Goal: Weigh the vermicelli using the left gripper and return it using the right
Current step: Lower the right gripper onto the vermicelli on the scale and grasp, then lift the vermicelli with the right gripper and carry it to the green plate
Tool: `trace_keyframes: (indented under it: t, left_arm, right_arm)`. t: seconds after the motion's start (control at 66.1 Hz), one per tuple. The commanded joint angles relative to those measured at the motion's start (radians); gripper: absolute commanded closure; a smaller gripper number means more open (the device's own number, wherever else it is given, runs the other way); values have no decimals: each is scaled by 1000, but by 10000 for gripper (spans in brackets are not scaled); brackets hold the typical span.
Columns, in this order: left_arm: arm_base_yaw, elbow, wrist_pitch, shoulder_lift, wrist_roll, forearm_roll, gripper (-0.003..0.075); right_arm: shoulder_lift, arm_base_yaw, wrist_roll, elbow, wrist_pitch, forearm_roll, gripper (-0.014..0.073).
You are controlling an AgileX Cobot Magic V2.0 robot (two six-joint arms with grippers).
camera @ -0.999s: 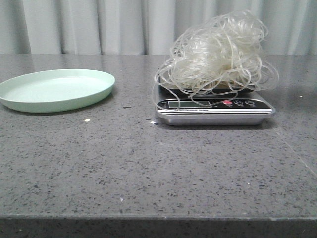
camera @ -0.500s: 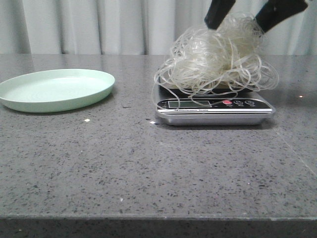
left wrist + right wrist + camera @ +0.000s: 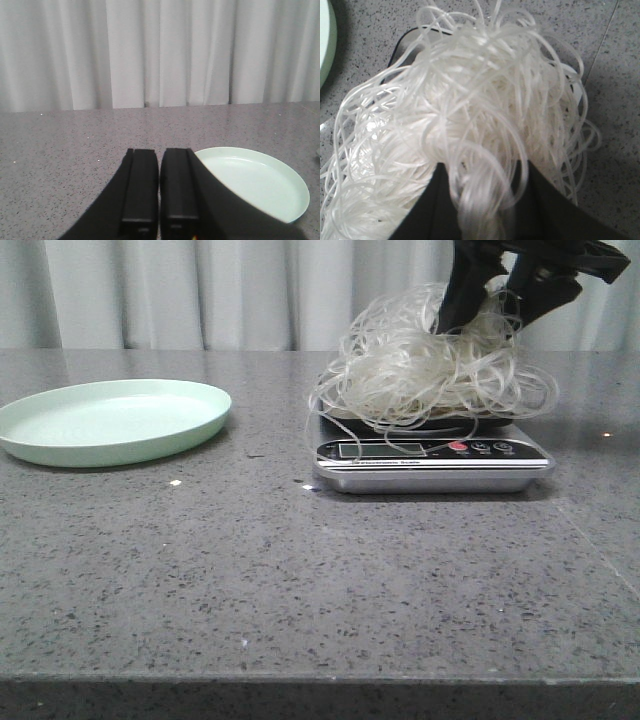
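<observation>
Table: grey speckled stone table (image 3: 250,580), nearest surface, carrying every item below.
Scale: silver digital kitchen scale (image 3: 432,462) with a black top, right of centre. The front panel has a small display, a red button and two dark buttons. The print under the display is too small for me to read.
Vermicelli: fluffy nest of thin translucent whitish noodle strands (image 3: 430,375), resting on the scale platform, loops hanging over its edges.
My right gripper (image 3: 497,300): black fingers (image 3: 427,210) sunk into the top right of the nest, one on each side of a bundle of strands. Jaws parted around the strands; clamping not confirmed.
My left gripper (image 3: 160,195): black pads pressed together, nothing between them, held over the table near the plate.
Plate: pale green round plastic plate (image 3: 110,420), on the left, well apart from the scale.
Backdrop: white pleated curtain (image 3: 200,290), farthest.
</observation>
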Motion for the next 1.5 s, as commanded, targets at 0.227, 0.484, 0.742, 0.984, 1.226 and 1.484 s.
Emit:
trace_keyframes:
  t: [0.227, 0.484, 0.742, 0.984, 1.226, 1.484]
  left_arm:
    - [3, -25, -85, 10, -6, -4, 584]
    - [3, -25, -93, 10, -6, -4, 584]
    - [3, -25, -118, 10, -6, -4, 584]
    - [3, -25, -154, 10, -6, -4, 584]
    - [3, -25, -154, 10, -6, -4, 584]
    - [3, -25, -154, 10, -6, -4, 584]
  right_arm:
    - [-73, 0, -12, -55, -19, 22, 442]
    - [-120, 2, -12, -280, 26, 74, 442]
    - [-51, 162, -12, -535, -37, 132, 442]
    - [182, 311, -12, -736, -38, 132, 442]
    - [340, 349, -12, -768, -41, 132, 442]
    - [411, 365, -12, -768, -84, 158, 442]
